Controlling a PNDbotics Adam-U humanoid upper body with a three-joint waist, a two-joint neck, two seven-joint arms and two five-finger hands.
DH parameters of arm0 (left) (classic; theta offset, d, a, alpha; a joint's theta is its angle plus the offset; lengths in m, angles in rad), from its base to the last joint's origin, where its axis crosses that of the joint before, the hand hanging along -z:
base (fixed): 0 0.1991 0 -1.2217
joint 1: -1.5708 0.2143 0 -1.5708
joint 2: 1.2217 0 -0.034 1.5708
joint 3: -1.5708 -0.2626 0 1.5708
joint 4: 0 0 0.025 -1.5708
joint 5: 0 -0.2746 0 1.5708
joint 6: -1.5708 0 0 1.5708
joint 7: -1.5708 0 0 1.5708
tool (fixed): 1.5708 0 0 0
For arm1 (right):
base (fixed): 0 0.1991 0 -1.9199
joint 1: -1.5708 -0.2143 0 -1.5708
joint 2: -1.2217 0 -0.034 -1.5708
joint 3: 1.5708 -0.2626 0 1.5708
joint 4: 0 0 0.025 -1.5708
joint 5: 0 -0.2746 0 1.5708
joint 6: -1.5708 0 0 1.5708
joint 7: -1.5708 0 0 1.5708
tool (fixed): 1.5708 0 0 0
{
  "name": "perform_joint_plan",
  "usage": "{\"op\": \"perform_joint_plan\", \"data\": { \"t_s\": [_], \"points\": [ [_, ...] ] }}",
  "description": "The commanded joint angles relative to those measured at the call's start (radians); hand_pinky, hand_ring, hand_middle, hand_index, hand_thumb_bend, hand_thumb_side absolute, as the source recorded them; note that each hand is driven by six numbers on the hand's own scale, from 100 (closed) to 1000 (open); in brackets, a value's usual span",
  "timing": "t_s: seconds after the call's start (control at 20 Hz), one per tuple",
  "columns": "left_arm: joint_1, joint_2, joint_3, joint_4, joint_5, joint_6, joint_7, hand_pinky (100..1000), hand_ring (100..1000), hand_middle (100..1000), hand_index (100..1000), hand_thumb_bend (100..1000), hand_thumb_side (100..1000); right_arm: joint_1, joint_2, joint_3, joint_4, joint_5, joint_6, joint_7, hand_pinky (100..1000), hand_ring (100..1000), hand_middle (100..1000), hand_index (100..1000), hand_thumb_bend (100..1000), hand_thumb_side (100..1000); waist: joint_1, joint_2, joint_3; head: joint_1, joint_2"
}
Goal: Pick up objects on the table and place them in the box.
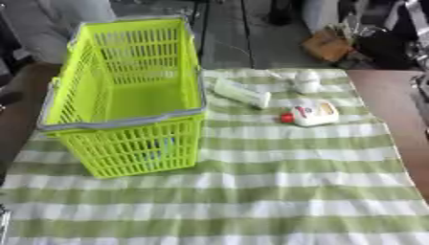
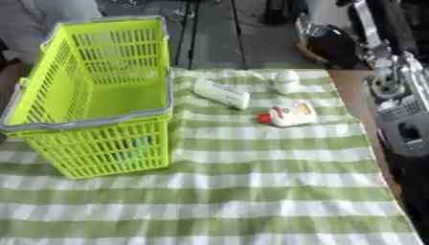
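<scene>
Lime-green plastic forms the basket (image 1: 126, 95), a slatted box with a grey rim that stands upright on the left part of the table, on a cloth (image 1: 276, 191) striped in green and white. Something blue shows through the slats of its near wall, low inside; what it is cannot be told. To the right of the basket, on the far part of the cloth, three things lie close together but apart from one another: a white tube (image 1: 241, 93) lying askew just beside the basket's far right corner, a small white bottle (image 1: 307, 81) standing farther right near the cloth's far edge, and a white bottle with a red cap (image 1: 310, 114) lying on its side nearer, cap pointing left. Neither robot hand shows its fingers in either view, so how they stand cannot be told.
</scene>
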Motion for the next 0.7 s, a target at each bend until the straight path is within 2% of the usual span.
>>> {"op": "perform_joint_plan", "data": {
  "t_s": [0.05,0.7],
  "points": [
    [-0.011,0.011,0.005,-0.02,-0.002,-0.002,-0.006,692,763,787,776,294,915,0.002,-0.023,-0.032,-0.049,-0.031,0.003,-0.003,654,729,767,898,331,609,0.002,-0.011,-0.003,0.005,-0.008],
    [-0.011,0.011,0.004,-0.02,-0.003,-0.002,-0.017,692,760,784,774,292,913,0.055,-0.007,-0.062,-0.073,-0.081,0.016,-0.029,632,709,746,885,331,599,0.005,-0.013,-0.003,0.006,-0.007]
  ]
}}
